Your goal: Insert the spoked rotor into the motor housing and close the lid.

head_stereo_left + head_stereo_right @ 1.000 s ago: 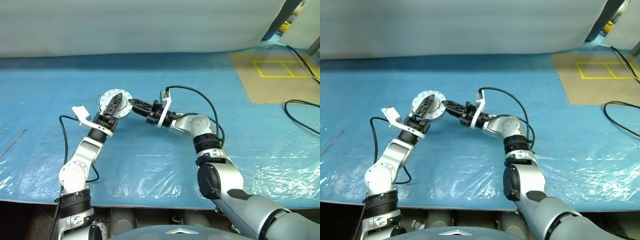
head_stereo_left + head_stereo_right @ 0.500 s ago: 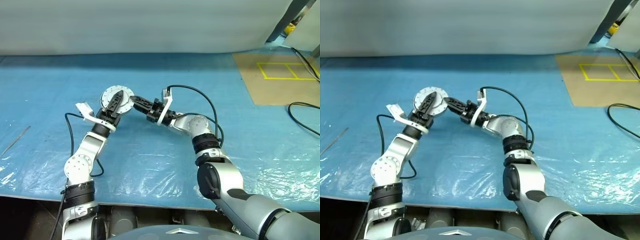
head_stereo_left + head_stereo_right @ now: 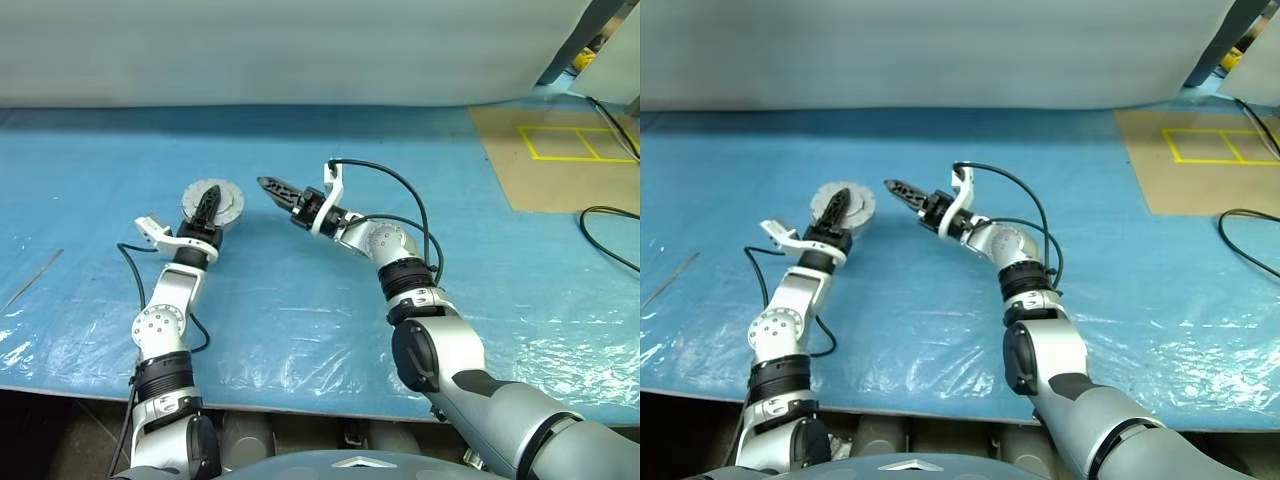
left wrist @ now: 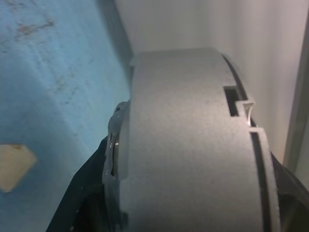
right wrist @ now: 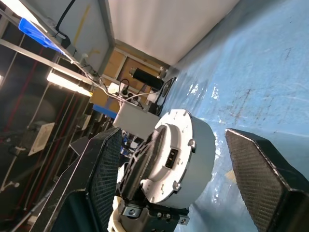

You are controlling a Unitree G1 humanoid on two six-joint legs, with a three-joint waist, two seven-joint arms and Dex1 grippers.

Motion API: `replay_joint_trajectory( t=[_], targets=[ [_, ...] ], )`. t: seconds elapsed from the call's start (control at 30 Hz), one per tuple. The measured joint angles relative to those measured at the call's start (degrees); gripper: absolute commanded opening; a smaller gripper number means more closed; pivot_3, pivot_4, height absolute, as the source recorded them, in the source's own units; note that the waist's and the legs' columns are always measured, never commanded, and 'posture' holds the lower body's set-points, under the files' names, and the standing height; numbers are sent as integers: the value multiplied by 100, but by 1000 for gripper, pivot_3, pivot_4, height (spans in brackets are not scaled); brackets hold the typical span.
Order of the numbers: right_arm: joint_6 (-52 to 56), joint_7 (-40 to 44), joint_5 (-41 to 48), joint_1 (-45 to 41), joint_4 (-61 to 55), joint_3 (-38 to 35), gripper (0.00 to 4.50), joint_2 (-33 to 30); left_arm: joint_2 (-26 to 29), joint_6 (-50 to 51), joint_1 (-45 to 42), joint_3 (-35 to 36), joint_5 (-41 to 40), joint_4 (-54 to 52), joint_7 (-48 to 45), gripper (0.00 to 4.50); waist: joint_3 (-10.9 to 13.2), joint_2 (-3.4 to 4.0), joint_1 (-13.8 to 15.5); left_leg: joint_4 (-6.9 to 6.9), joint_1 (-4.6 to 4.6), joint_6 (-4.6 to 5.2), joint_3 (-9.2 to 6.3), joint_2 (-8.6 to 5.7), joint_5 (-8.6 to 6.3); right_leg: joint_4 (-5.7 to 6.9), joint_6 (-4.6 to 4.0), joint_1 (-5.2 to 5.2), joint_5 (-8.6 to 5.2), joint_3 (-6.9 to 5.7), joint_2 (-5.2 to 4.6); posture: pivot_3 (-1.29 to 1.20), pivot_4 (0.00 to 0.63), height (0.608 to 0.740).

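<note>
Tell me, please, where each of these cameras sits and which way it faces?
Left eye view: on the head, looking forward and down over the blue sheet; both arms show, the left hand gripping the round motor.
Right eye view: its stereo twin, same scene.
Left wrist view: on the left wrist, pressed close to the motor's grey side; a black finger shows.
Right wrist view: on the right wrist, facing the motor between its open fingers.
Shared: the motor appears in all four.

Head pair looks down—wrist views close on housing (image 5: 181, 154).
</note>
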Motion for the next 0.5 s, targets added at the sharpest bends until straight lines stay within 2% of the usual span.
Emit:
replay_joint_trajectory(
  t=[0.2,0.4,0.5],
  targets=[
    [-6,163,-138,64,-83,137,3593,-106,330,-855,-273,354,670,1077,-250,2818,0,0,-18,4,4,-2,-5,1,-1,5,4,0,4,0,2,0,150,740],
    [-165,554,-634,498,-966,1003,3593,-248,658,-1846,-724,996,994,2117,-534,2818,0,-5,14,9,-7,4,-17,-2,3,3,7,1,6,-7,1,0,150,740],
    [-138,597,-641,707,-1371,1167,3593,-301,774,-2188,-925,1280,1024,2539,-650,2818,0,-10,25,11,-9,-2,-19,-7,0,3,12,1,10,-7,-3,0,150,740]
  ],
)
